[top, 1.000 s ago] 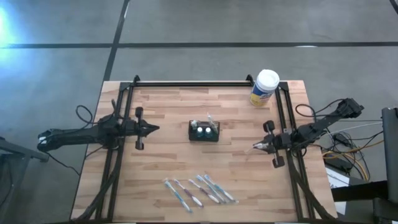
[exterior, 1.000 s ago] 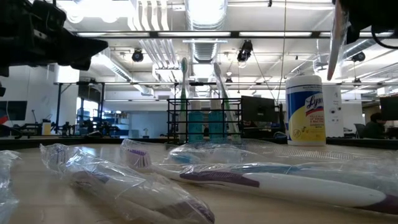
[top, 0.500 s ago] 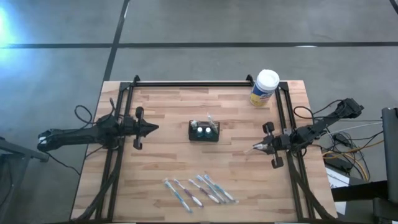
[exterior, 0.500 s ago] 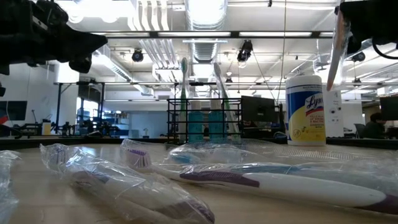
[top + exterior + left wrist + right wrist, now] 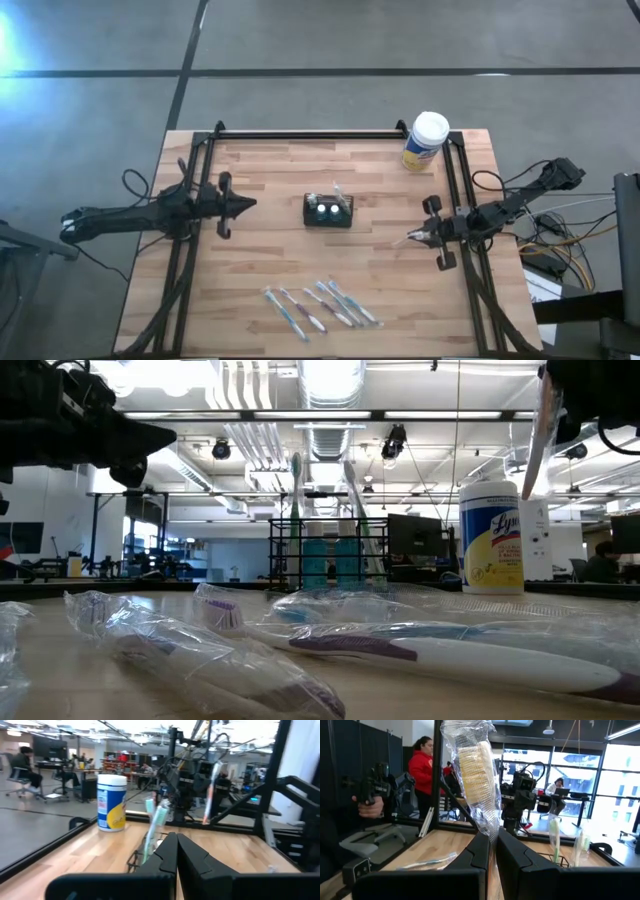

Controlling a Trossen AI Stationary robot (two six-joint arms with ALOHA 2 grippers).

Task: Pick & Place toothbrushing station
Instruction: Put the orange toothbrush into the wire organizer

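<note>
Black wire basket point(image 5: 328, 211) stands near the middle of the wooden table point(image 5: 260, 270), holding two white-capped tubes point(image 5: 327, 210) and upright toothbrushes point(image 5: 296, 488). Several more wrapped toothbrushes point(image 5: 322, 307) lie in a row near the table's front edge, well apart from the basket. A white-lidded canister point(image 5: 424, 142) sits at the far right corner. Left gripper point(image 5: 250, 206) hangs over the table's left side, its fingers point(image 5: 165, 856) pressed together on nothing. Right gripper point(image 5: 412, 238) hovers over the right side, pinching a toothbrush in clear wrap point(image 5: 476, 780). A person in red point(image 5: 421, 767) stands in the room beyond.
</note>
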